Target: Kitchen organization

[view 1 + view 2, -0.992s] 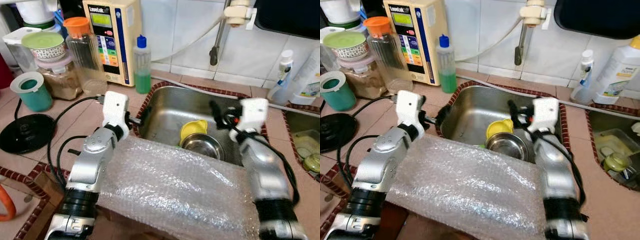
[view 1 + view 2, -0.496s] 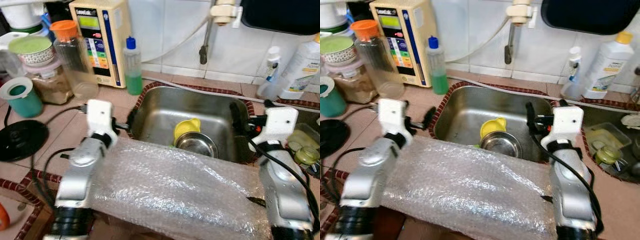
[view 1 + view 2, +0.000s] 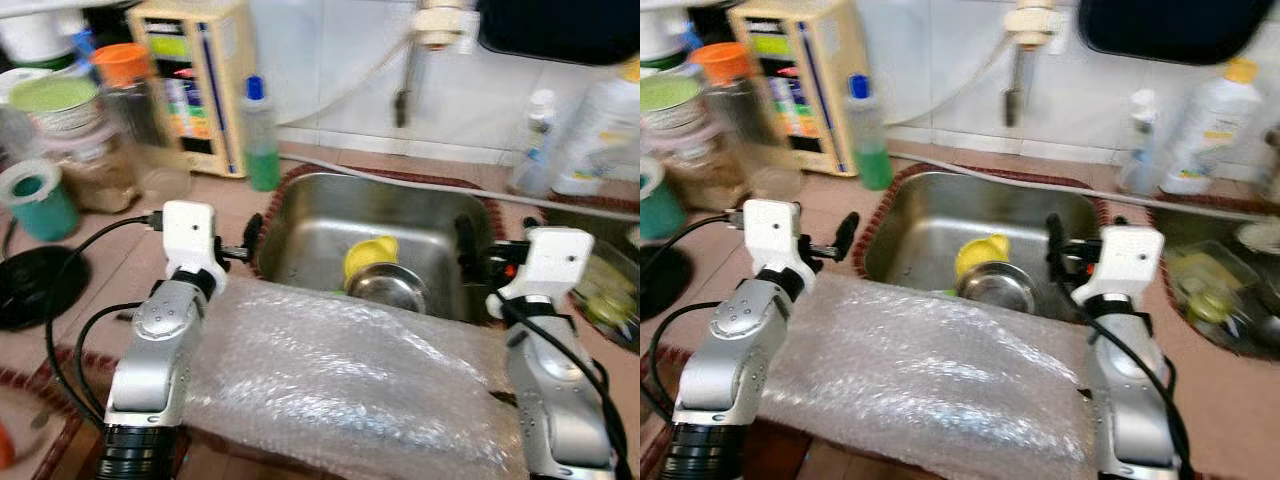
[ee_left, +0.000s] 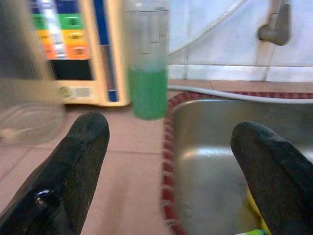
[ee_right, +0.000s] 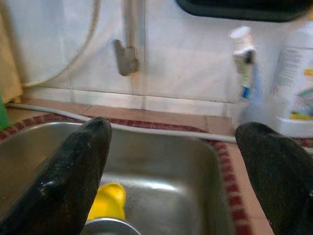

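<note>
So the biggest thing here is the worktop [image 3: 90,330], pinkish tile with a dark red border, and a big sheet of bubble wrap [image 3: 340,385] draped over its front edge right under both arms. Behind that is the steel sink [image 3: 320,215], and that's where the stuff worth tidying seems to be: a steel bowl [image 3: 387,288] with a yellow cup [image 3: 368,257] tucked against its far side, both sitting on the sink floor.

The relation that matters: the bowl and cup lie between the two arms, ahead of and below both sets of jaws. The left gripper [image 3: 248,240] hovers over the sink's left rim, jaws spread wide and holding nothing. The right gripper [image 3: 470,250] hovers over the sink's right side, also wide and empty. My guess is the right one is nearer the bowl, since it's already over the basin, while the left is still out over the rim. Neither item has much of a long axis; both are roundish, so a rim pinch from above looks like the way in.

Smaller stuff on the left: a cream countertop appliance [image 3: 195,85] with a colored button panel, a bottle of green liquid [image 3: 259,135] just beside it, jars and a teal cup [image 3: 38,200]. White bottles [image 3: 1210,115] stand on the right. The frames are blurry, so I can't read any brand or label anywhere.
</note>
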### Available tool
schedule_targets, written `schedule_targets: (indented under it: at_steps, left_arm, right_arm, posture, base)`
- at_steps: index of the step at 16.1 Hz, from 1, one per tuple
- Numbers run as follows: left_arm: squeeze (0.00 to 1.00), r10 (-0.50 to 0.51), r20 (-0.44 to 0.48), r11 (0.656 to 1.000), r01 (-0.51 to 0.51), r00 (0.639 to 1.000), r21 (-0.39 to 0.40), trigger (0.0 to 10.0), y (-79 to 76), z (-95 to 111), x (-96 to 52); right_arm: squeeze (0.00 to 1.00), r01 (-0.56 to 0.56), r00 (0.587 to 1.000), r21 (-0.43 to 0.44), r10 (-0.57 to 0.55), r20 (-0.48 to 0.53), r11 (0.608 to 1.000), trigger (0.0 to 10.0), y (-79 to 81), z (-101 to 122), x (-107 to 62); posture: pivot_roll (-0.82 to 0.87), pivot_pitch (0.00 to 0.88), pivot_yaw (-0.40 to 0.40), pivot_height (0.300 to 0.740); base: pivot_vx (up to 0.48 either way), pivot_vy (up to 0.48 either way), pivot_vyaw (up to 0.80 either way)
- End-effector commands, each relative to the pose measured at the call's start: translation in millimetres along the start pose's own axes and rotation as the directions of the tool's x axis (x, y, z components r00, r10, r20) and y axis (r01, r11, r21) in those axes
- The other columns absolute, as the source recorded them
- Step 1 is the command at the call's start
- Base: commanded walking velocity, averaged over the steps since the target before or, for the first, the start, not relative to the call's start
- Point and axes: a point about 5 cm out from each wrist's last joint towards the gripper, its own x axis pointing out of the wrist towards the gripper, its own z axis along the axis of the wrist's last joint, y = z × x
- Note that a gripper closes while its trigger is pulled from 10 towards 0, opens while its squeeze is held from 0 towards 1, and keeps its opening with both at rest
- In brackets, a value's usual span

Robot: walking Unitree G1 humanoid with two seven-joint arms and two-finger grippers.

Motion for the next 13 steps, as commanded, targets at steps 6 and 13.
schedule_targets:
  at_steps: [6, 13]
  left_arm:
    - [0.0, -0.028, -0.006, 1.0, 0.028, 1.0, -0.012, 10.0, -6.5, 3, -0.8]
    - [0.0, -0.021, -0.007, 1.0, 0.021, 1.0, -0.008, 10.0, -9.4, 5, -2.0]
  right_arm:
    - [0.0, 0.032, 0.999, 0.0, -0.032, -0.004, 0.999, 10.0, -6.1, 3, 9.0]
    - [0.0, -0.036, 0.999, 0.005, 0.036, 0.031, 0.999, 10.0, 6.5, 12, 14.8]
  posture:
    - [0.04, 0.0, 0.047, 0.74]
    - [0.02, 0.0, 0.046, 0.74]
  base:
    - [0.0, 0.0, -0.8]
    - [0.0, 0.0, -0.31]
